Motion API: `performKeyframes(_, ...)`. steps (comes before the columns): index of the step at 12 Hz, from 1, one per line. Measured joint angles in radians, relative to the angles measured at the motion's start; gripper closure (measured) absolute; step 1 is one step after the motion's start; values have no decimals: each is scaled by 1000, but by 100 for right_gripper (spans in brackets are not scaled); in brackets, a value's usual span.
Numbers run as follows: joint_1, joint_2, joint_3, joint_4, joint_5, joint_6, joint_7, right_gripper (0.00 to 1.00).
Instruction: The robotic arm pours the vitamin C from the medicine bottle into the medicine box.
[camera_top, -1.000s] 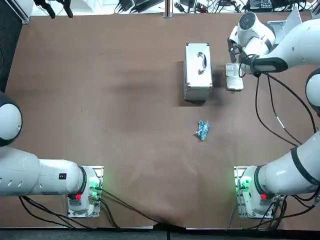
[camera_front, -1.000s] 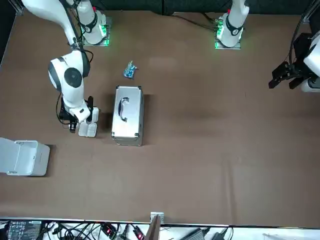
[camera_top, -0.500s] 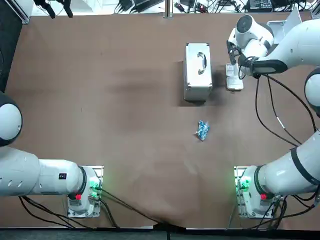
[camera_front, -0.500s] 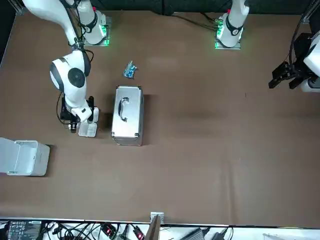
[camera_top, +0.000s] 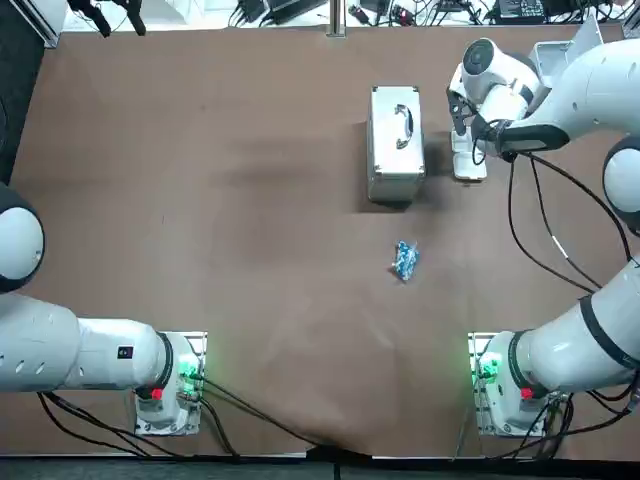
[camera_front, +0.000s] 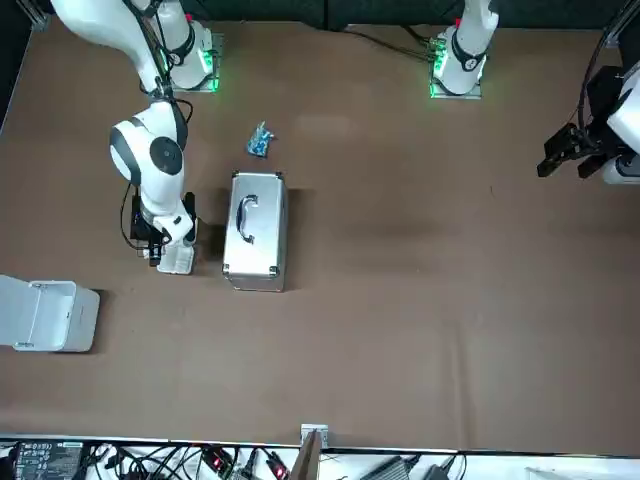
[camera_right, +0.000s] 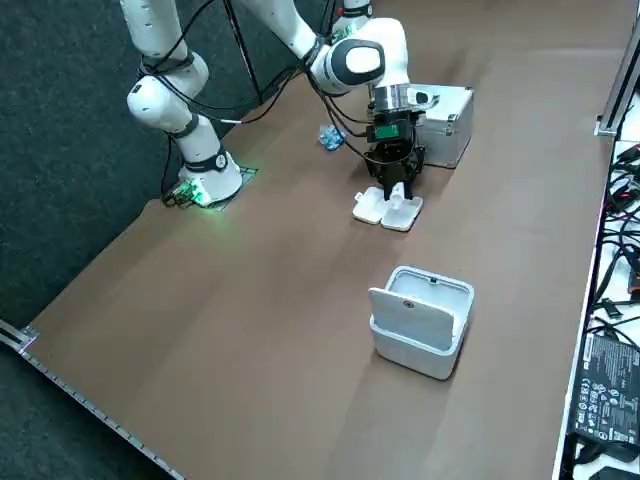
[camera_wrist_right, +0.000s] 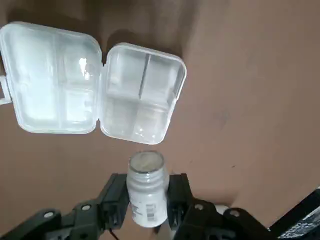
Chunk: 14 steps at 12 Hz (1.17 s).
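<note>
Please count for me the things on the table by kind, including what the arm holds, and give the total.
medicine bottle, held in the right claw close by the open box: 1
medicine box: 1
metal case: 1
blue packet: 1
white bin with raised lid: 1
Total: 5

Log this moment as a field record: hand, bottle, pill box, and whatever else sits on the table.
right hand: shut on the medicine bottle, held just above the table beside the medicine box
medicine bottle: white, labelled, cap off, mouth close to the box's edge
medicine box: clear, lying open and flat, both halves divided into compartments; contents cannot be told
silver case: closed, handle up, next to the medicine box
blue packet: lies alone, nearer the arm bases
white bin: lid raised, apart from the rest
</note>
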<state>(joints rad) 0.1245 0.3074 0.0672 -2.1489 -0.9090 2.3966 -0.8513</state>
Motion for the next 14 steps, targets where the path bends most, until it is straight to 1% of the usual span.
performKeyframes(6,14,13,1,0,-98,-29,68,57)
performKeyframes(14,42,41,1,0,-165,-45,105,57)
